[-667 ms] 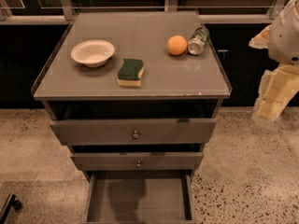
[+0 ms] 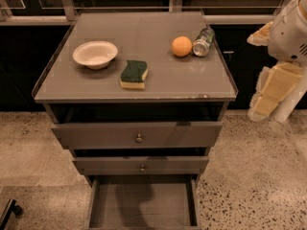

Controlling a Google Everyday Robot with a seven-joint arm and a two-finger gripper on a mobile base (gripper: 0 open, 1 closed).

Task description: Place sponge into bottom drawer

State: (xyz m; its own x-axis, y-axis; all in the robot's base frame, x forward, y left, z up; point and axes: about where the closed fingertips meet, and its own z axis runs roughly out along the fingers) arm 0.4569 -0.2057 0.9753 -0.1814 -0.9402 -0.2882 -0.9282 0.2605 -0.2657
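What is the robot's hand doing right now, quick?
Gripper: right of the grey metal cabinet, open; the green-and-yellow wavy-edged sponge lies untouched on top.

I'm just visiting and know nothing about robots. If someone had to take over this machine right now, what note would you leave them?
The gripper hangs in the air to the right of the cabinet, clear of its top, and is not holding the sponge.
The sponge lies green side up on the cabinet top, just right of the white bowl; the orange and the can sit further back.
The bottom drawer is pulled open.
Done: the drawer is open.
Left: reach over, grasp the sponge, lower it into the bottom drawer.
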